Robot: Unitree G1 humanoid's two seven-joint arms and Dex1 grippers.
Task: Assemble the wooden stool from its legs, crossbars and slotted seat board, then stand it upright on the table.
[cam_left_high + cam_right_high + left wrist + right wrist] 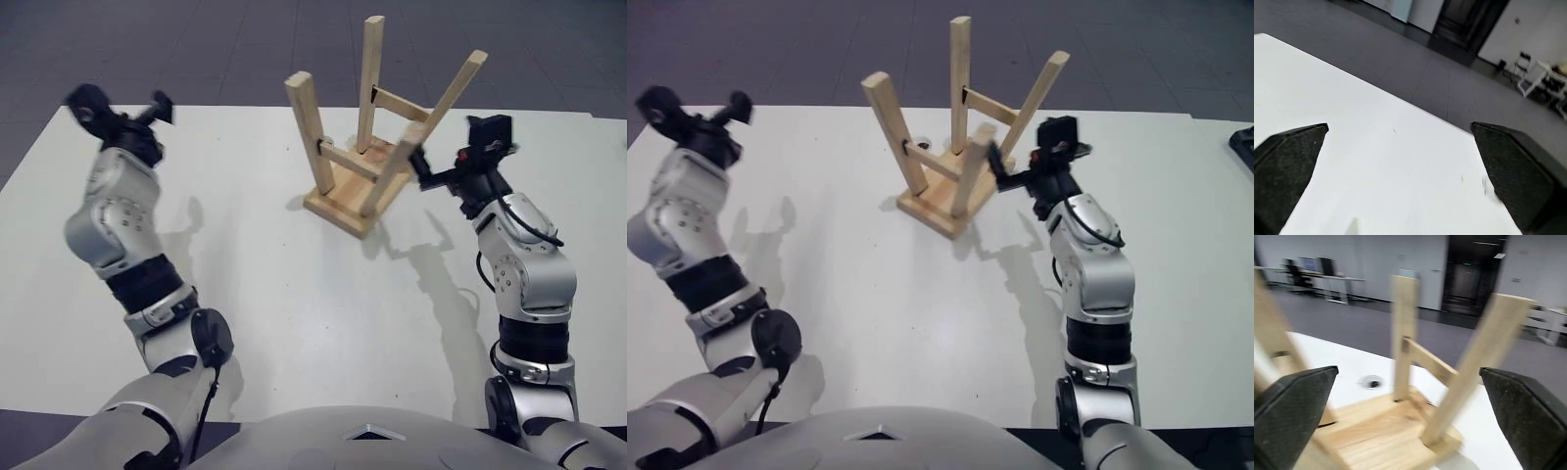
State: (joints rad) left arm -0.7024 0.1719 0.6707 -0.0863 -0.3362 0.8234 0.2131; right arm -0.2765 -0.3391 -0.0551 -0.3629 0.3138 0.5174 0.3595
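The wooden stool (343,201) lies upside down and tilted on the white table (294,294), seat board down, legs and crossbars pointing up and away. My right gripper (431,168) is open just to the right of the stool's nearest leg (394,176), with one finger close against it. In the right wrist view the gripper (1408,374) spreads wide, with the legs (1474,362) and seat board (1381,431) ahead of it. My left gripper (125,106) is raised at the table's far left corner, open and holding nothing, with bare table ahead of it (1399,129).
A small dark round thing (1371,381) lies on the table just behind the stool. A dark object (1244,142) sits at the table's far right edge. The table's back edge (1415,112) drops to grey floor. Bare tabletop spreads in front of the stool.
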